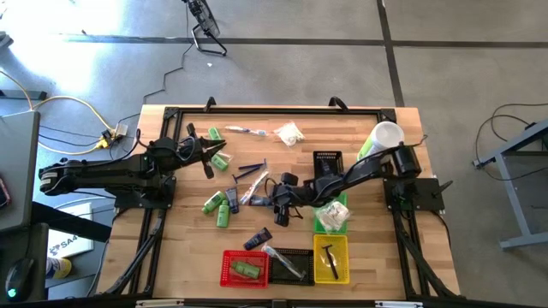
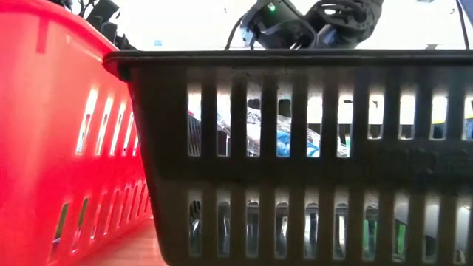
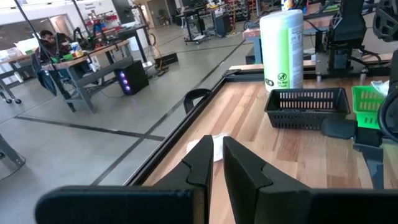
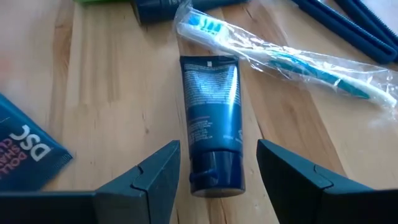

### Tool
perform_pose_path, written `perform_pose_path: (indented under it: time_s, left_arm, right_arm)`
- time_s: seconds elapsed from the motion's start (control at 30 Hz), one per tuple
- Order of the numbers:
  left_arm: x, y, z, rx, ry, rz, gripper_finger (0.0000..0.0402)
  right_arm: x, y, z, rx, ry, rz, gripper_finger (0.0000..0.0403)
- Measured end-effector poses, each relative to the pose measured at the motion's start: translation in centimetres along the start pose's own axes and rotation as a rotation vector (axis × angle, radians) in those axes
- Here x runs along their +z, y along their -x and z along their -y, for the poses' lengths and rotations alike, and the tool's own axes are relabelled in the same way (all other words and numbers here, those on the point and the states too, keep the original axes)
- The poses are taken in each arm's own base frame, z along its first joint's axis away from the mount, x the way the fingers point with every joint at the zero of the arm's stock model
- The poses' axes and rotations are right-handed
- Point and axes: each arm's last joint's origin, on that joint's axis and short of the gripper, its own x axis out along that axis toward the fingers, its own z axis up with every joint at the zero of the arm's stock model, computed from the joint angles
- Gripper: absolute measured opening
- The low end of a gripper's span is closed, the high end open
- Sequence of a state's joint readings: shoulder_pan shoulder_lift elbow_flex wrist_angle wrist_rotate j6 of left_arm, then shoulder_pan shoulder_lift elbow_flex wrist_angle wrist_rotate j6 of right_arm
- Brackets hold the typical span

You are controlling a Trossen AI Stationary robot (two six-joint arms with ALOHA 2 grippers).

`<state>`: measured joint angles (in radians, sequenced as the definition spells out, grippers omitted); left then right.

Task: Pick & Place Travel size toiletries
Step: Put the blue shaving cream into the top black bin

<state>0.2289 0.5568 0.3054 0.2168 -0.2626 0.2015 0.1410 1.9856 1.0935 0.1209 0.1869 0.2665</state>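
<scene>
Toiletries lie scattered over the wooden table (image 1: 188, 257): green bottles (image 1: 218, 208), a wrapped toothbrush (image 1: 244, 130) and a white packet (image 1: 289, 133). My right gripper (image 4: 217, 180) (image 1: 279, 208) is open, low over a dark navy tube (image 4: 210, 112) that lies flat. Its fingers stand on either side of the tube's cap end (image 4: 214, 171) without touching it. Beside the tube lie a clear-wrapped toothbrush (image 4: 292, 59), a blue packet (image 4: 25, 149) and dark razors (image 4: 354, 25). My left gripper (image 3: 217, 168) (image 1: 210, 156) is shut, empty and raised at the table's left.
Red (image 1: 244, 267), black (image 1: 289, 265) and yellow (image 1: 331, 259) baskets line the near edge, with a green basket (image 1: 330, 214) behind them. Another black basket (image 1: 327, 161) and a white container (image 1: 384, 137) stand far right. The low view faces the red (image 2: 59, 133) and black (image 2: 310, 162) baskets.
</scene>
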Motion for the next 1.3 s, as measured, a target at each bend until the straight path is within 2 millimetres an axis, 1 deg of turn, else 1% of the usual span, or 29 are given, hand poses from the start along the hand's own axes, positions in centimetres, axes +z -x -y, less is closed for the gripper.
perform_pose_path:
  time_s: [0.37,0.57,0.67,0.97,1.07,1.3]
  left_arm:
    - [-0.04,0.00,0.01,-0.001,0.002,-0.004,0.0030]
    - [-0.06,0.00,0.01,-0.001,0.001,-0.006,0.0030]
    - [-0.06,0.00,0.01,-0.001,0.001,-0.006,0.0030]
    - [-0.06,0.00,0.01,-0.001,0.000,-0.006,0.0030]
    - [-0.06,0.00,0.01,-0.001,0.000,-0.006,0.0030]
    - [-0.06,0.00,0.02,-0.001,0.000,-0.006,0.0030]
  right_arm:
    - [-0.74,-0.56,0.08,-0.007,0.005,-0.040,0.0204]
    - [-0.73,-0.57,0.08,-0.007,0.005,-0.039,0.0204]
    - [-0.71,-0.57,0.07,-0.006,0.005,-0.037,0.0194]
    - [-0.73,-0.57,0.07,-0.003,0.005,-0.039,0.0138]
    - [-0.72,-0.56,0.06,-0.003,0.005,-0.039,0.0135]
    - [-0.70,-0.54,0.06,-0.003,0.005,-0.038,0.0144]
